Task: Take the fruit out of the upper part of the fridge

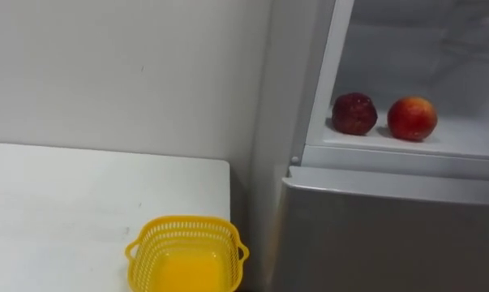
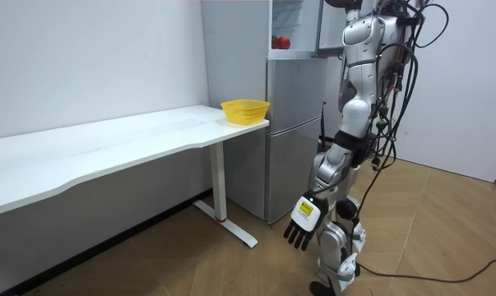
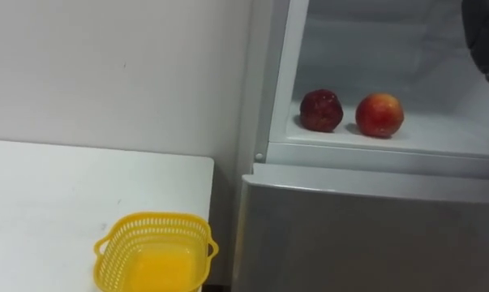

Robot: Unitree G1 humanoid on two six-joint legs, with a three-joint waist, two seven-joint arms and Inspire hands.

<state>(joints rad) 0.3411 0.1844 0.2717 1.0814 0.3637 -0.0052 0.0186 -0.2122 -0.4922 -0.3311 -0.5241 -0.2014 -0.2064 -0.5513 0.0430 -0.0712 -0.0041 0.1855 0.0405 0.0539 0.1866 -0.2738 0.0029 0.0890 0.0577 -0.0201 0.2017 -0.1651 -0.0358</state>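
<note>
Left robot hand [image 2: 301, 222] hangs low, fingers slack, empty. Beyond the yellow basket [image 1: 186, 253] on the desk [image 1: 66, 203], a dark red fruit [image 1: 354, 113] and a red-yellow fruit [image 1: 412, 118] sit on the upper fridge shelf [image 1: 471, 142] — up and right, nearer the raised right robot hand [image 3: 486, 36], whose grip I cannot tell.

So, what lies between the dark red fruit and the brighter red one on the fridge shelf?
Nothing: in the left eye view the dark red fruit and the brighter red fruit stand apart, with bare white shelf between them.
</note>
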